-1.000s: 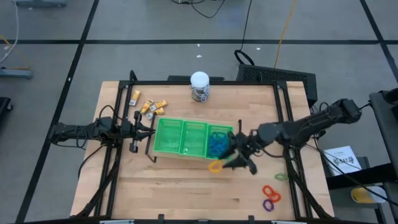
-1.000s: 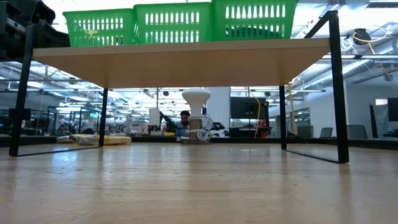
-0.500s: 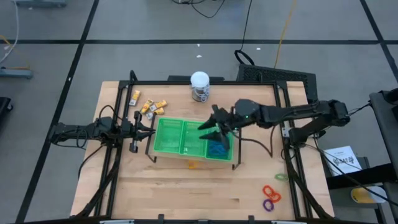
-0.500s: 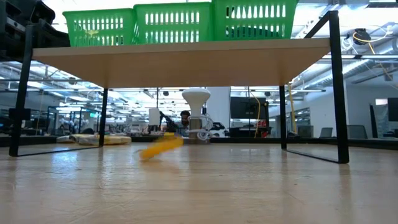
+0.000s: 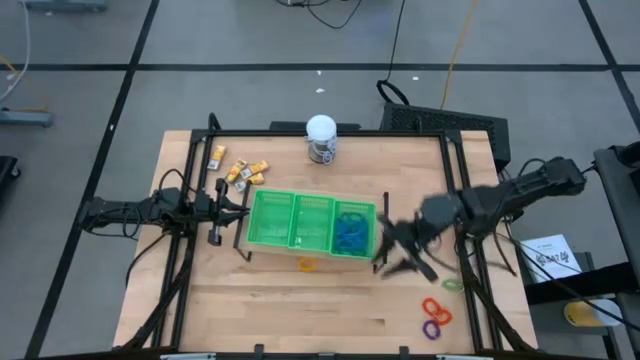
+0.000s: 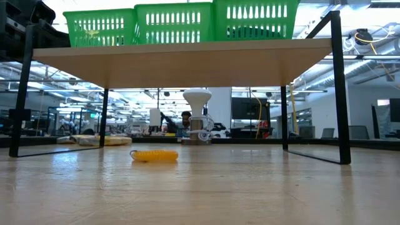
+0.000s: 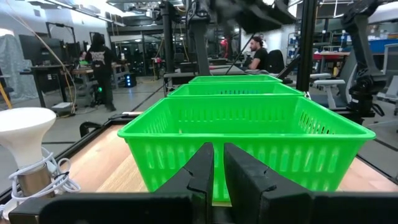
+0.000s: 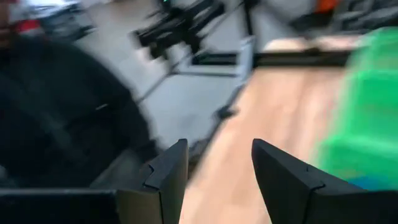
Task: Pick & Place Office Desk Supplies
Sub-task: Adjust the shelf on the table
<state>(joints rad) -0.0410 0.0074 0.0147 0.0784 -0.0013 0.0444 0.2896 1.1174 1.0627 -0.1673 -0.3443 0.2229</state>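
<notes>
The right gripper (image 5: 400, 252) hangs just right of the green tray (image 5: 262, 225), with its fingers wide apart and nothing between them. A yellow ring (image 5: 307, 264) lies flat on the counter (image 5: 300, 310) just near of the tray. Blue loops (image 5: 351, 229) sit in the tray's right compartment. Orange and purple rings (image 5: 434, 316) lie at the near right. Yellow-and-white blocks (image 5: 243, 171) lie at the far left. The left gripper (image 5: 243, 208) waits pinched closed and empty, left of the tray.
</notes>
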